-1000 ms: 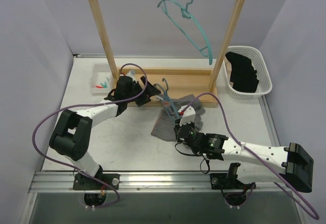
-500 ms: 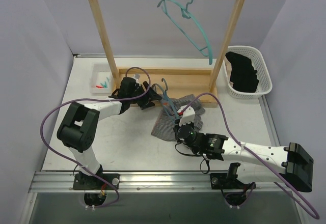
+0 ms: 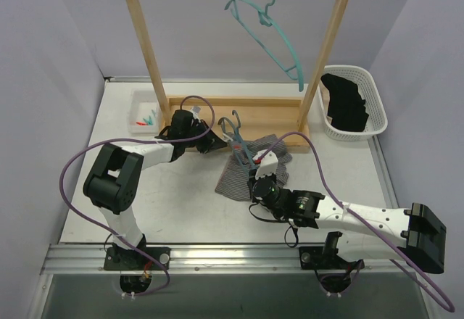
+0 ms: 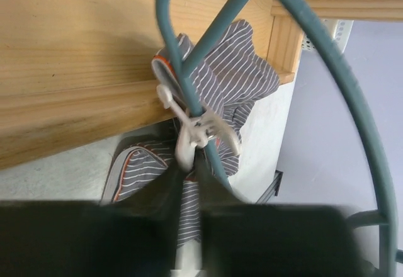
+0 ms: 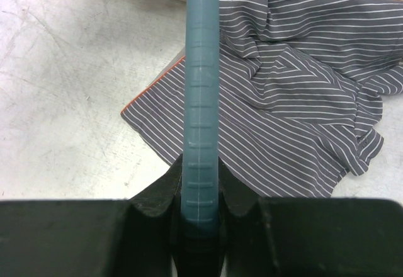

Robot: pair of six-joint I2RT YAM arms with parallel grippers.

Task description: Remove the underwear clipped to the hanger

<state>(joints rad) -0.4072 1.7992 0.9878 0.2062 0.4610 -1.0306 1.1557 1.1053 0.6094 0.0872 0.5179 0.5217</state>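
The grey striped underwear [image 3: 233, 181] [image 5: 302, 88] [image 4: 234, 69] lies on the table, clipped to a teal hanger [image 3: 238, 136] [image 4: 214, 25] that my right gripper holds up over it. My right gripper [image 3: 255, 178] [image 5: 201, 195] is shut on the hanger's bar [image 5: 201, 101] at its near end. My left gripper [image 3: 212, 142] [image 4: 191, 170] sits by the hanger's hook, its fingers pressed in on the white clip [image 4: 200, 129] that pins the cloth to the bar. The black underwear [image 3: 345, 103] lies in the basket.
A wooden rack [image 3: 145, 43] spans the back, its base board [image 3: 268, 104] just behind the hanger. A second teal hanger [image 3: 270, 32] hangs from its rail. A white basket [image 3: 377, 98] stands at the right. A small white tray [image 3: 138, 112] of clips sits at the left.
My left gripper has moved right, up to the hanger's hook end, and its jaws have narrowed from wide open onto the clip. The right arm and the hanger have stayed put.
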